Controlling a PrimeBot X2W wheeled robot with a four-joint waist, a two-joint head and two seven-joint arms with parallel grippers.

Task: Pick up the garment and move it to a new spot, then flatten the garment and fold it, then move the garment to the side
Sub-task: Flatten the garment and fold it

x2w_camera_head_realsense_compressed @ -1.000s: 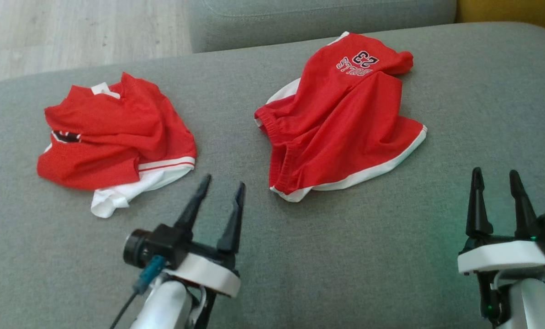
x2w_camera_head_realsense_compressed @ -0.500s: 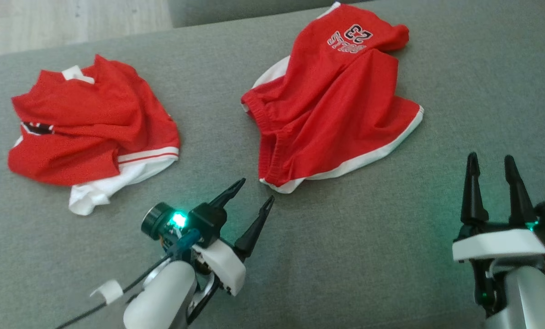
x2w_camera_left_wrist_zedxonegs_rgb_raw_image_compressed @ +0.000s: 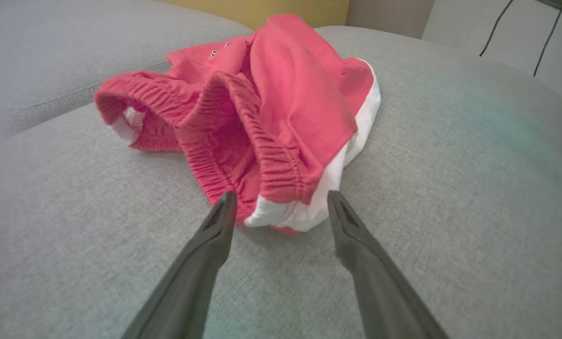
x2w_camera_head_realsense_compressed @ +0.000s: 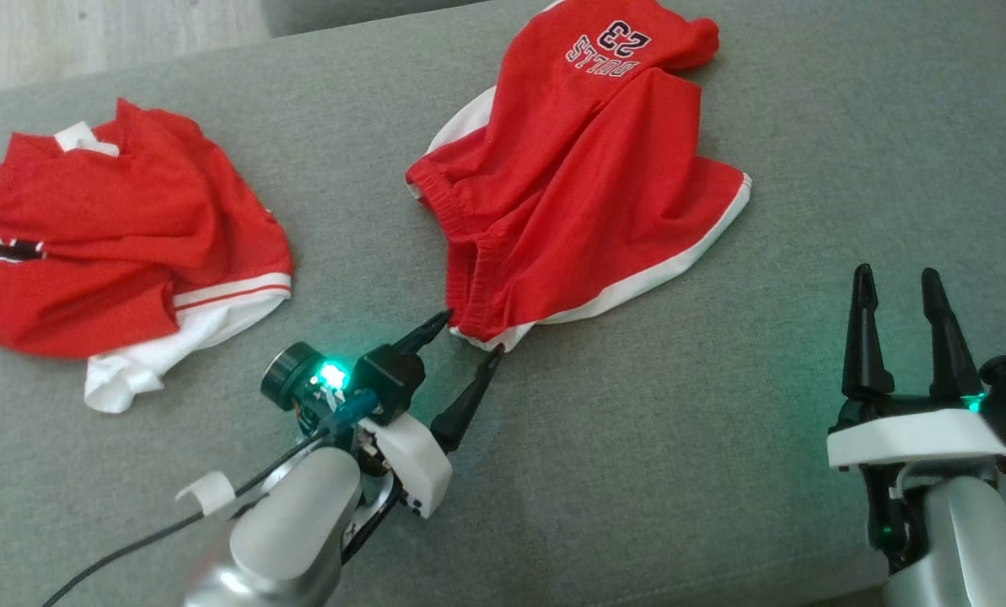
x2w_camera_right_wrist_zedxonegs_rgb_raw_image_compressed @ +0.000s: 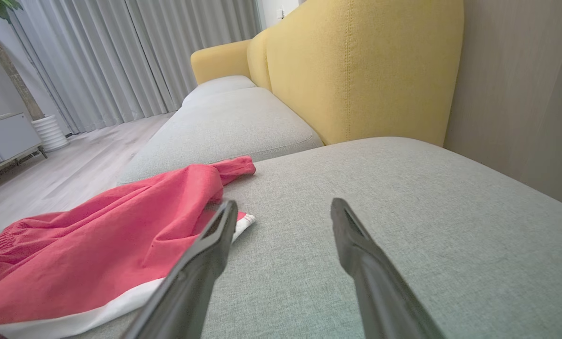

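head view: red shorts (x2w_camera_head_realsense_compressed: 587, 177) lie crumpled on the grey cushion (x2w_camera_head_realsense_compressed: 680, 455), with a red jersey (x2w_camera_head_realsense_compressed: 106, 236) well apart on their left. my left gripper (x2w_camera_head_realsense_compressed: 473, 330), short of them a moment ago, now has its spread tips at their near white-trimmed corner. my right gripper (x2w_camera_head_realsense_compressed: 895, 271) stays spread, off the cloth.
left wrist view: the left gripper (x2w_camera_left_wrist_zedxonegs_rgb_raw_image_compressed: 281, 200) straddles that corner of the red shorts (x2w_camera_left_wrist_zedxonegs_rgb_raw_image_compressed: 281, 108), clamping nothing.
right wrist view: the right gripper (x2w_camera_right_wrist_zedxonegs_rgb_raw_image_compressed: 281, 205) gapes wide, with the hem of the red shorts (x2w_camera_right_wrist_zedxonegs_rgb_raw_image_compressed: 97, 254) beside one finger.

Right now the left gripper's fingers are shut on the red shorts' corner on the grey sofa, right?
No: the left gripper has its fingers open, flanking the red shorts' corner on the grey sofa; see the left wrist view.
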